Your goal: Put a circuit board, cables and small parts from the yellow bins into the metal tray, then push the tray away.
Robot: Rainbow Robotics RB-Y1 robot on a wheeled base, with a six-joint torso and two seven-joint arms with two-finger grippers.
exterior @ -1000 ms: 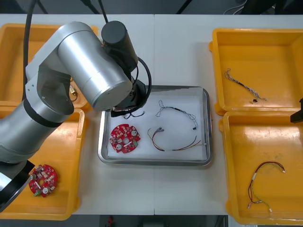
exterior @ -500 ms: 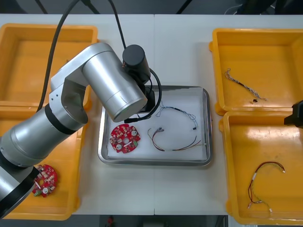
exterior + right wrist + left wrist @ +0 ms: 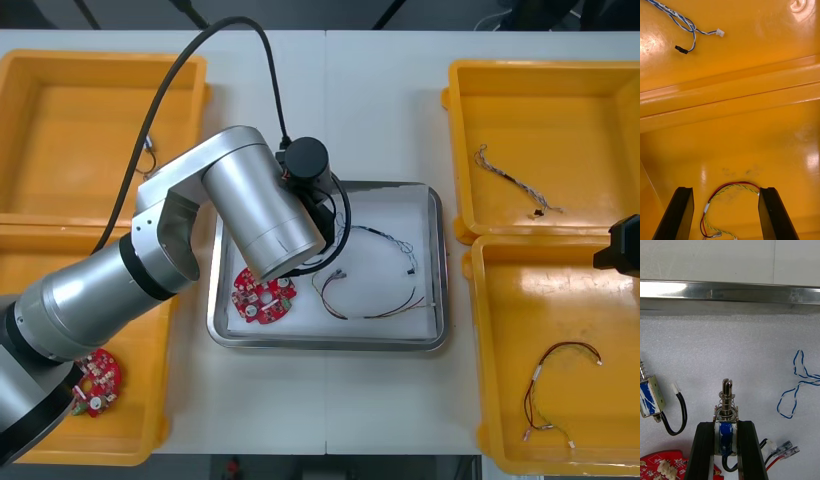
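Two small metal parts show up for us at the tray: the left gripper (image 3: 726,424) has its fingers (image 3: 705,450) clamped on one small metal part (image 3: 726,405) over the metal tray (image 3: 730,292)'s white inside. Its long axis runs along the fingers, pin end aimed at the tray rim ahead. The other small metal part (image 3: 651,397) lies near the red circuit board (image 3: 658,467), and our right gripper (image 3: 725,191) hangs spread wide over the red and yellow cable (image 3: 738,183) in a yellow bin (image 3: 752,142).

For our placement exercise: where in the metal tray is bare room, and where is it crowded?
Free: patch ahead of the left end effector, between the tray's far rim, the loose small metal part and the blue and white cable. Crowded: around the circuit board and red and black cable. The right end effector hangs over a yellow bin.
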